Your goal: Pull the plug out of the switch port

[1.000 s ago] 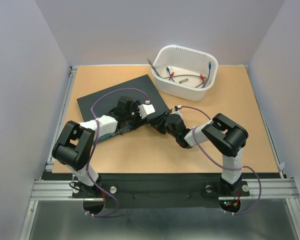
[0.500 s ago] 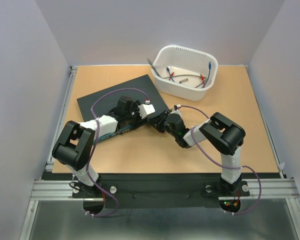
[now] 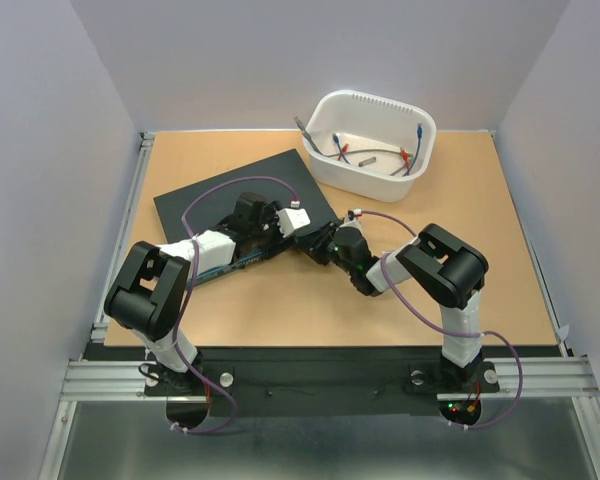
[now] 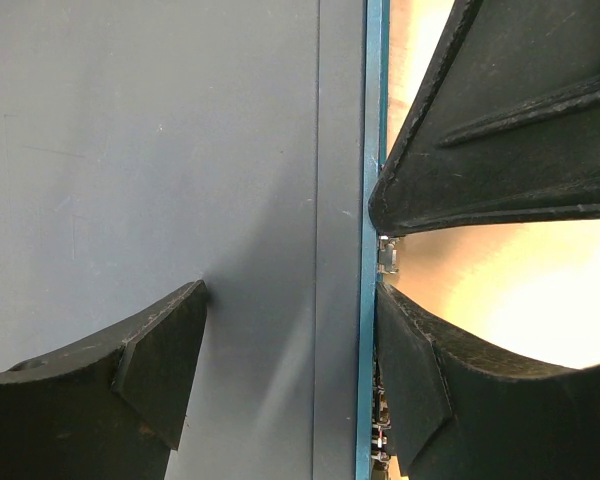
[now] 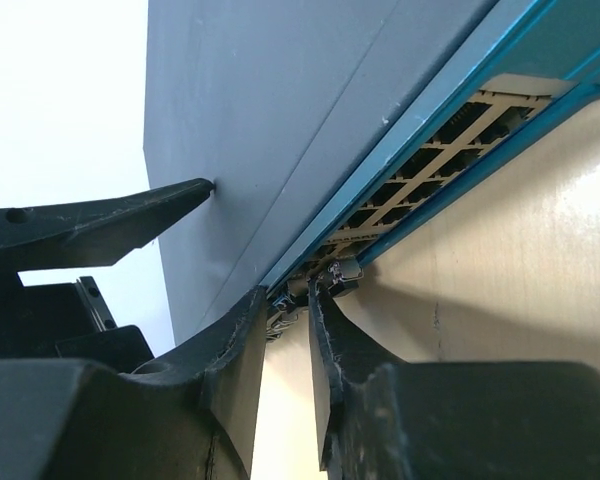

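Note:
The switch (image 3: 242,196) is a flat dark box lying left of centre, with its blue port edge (image 5: 420,150) facing the near side. My left gripper (image 3: 283,224) is open. One finger (image 4: 160,360) rests on the switch's top and the other (image 4: 420,375) sits against the blue edge (image 4: 372,120). My right gripper (image 3: 317,244) reaches the port row from the right. Its fingertips (image 5: 325,310) are nearly together at a small plug (image 5: 342,272), which still sits at the port row. The plug also shows in the left wrist view (image 4: 388,255).
A white tub (image 3: 372,145) at the back holds several loose cables and a small bar. The table (image 3: 310,310) is tan wood with a metal rail along its left edge (image 3: 130,210). Grey walls enclose the sides and back.
My right arm has eased slightly left toward the switch's port edge. The left arm and the switch have not moved.

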